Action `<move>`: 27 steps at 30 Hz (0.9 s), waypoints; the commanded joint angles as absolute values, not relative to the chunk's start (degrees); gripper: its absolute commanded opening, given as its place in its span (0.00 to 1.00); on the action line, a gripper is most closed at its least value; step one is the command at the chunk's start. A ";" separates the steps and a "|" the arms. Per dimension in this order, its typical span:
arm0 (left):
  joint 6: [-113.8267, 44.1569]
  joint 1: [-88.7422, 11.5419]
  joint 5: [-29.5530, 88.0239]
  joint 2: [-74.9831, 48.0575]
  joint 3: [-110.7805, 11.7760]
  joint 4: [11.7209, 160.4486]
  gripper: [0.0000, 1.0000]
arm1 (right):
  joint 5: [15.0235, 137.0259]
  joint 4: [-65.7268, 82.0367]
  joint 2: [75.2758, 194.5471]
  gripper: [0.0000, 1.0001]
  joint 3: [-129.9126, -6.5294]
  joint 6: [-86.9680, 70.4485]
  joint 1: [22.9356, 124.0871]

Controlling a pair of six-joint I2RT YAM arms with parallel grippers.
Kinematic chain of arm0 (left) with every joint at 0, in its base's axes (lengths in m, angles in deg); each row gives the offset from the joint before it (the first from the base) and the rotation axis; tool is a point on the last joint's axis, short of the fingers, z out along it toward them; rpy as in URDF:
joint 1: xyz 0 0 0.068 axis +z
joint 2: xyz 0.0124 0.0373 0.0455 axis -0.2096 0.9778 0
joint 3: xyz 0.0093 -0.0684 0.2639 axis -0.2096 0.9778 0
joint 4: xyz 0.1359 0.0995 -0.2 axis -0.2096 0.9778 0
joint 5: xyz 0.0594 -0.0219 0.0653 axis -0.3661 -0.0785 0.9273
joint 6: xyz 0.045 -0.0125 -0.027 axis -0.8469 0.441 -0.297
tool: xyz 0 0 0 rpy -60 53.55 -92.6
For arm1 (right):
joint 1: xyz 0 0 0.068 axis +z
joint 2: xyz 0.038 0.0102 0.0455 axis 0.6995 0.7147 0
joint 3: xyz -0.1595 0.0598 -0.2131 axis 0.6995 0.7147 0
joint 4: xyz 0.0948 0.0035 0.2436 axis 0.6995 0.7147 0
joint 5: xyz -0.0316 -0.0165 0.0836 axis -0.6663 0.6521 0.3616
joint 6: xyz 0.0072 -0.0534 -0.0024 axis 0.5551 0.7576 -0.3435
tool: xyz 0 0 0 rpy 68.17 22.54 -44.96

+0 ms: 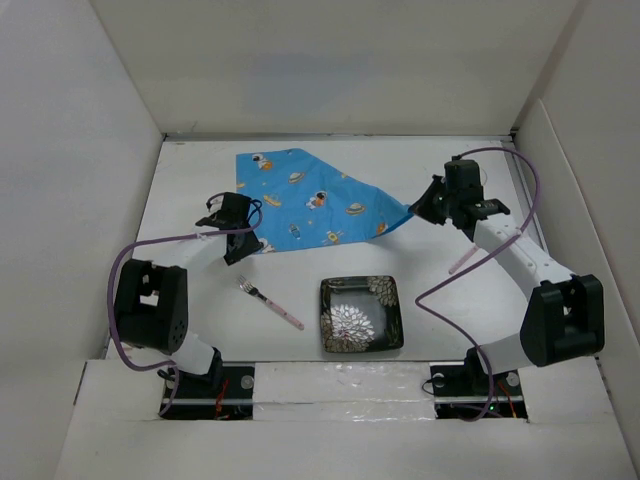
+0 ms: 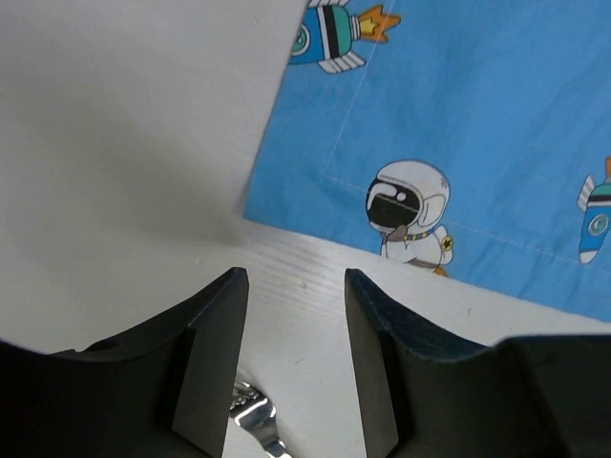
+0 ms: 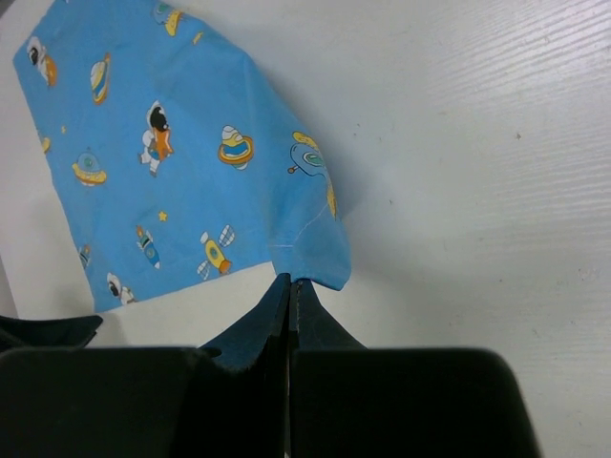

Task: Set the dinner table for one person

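A blue space-print cloth placemat (image 1: 305,203) lies spread on the white dinner table (image 1: 200,300), its right corner lifted. My right gripper (image 1: 418,210) is shut on that corner; the wrist view shows the cloth's corner (image 3: 310,262) pinched at my fingertips (image 3: 290,286). My left gripper (image 1: 238,248) is open and empty, just off the placemat's near left corner (image 2: 286,205), with bare table between its fingers. A fork (image 1: 270,302) with a pink handle lies in front of it; its tines show in the left wrist view (image 2: 253,415). A dark square floral plate (image 1: 360,314) sits at the front centre.
White panels wall the table on the left, back and right. A pink-handled utensil (image 1: 463,261) lies under my right forearm. Cables loop from both arms over the table's sides.
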State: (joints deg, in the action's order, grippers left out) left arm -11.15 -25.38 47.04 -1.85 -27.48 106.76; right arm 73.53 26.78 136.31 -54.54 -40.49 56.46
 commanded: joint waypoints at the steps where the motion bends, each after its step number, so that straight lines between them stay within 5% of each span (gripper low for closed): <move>1: -7.31 -25.02 51.11 -1.07 -26.55 102.96 0.43 | 74.45 25.58 133.73 0.00 -52.88 -39.24 56.69; 13: -5.37 -23.79 54.81 4.38 -24.79 98.04 0.36 | 75.42 25.49 132.58 0.00 -51.56 -39.15 56.69; 16: -5.81 -23.79 54.81 5.09 -25.58 97.77 0.27 | 75.24 25.84 132.49 0.00 -51.56 -39.24 56.69; 18: -6.51 -23.79 54.72 5.35 -26.28 97.59 0.02 | 75.33 26.63 132.58 0.00 -52.08 -38.98 56.17; 27: -11.78 -23.79 57.62 -3.41 -30.85 98.65 0.00 | 72.52 29.18 132.58 0.00 -53.67 -37.13 56.16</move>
State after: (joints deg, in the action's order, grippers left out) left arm -8.81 -23.98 55.54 3.05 -27.42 97.51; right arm 74.38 28.36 134.19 -51.68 -39.01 56.44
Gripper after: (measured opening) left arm 0.006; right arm 0.010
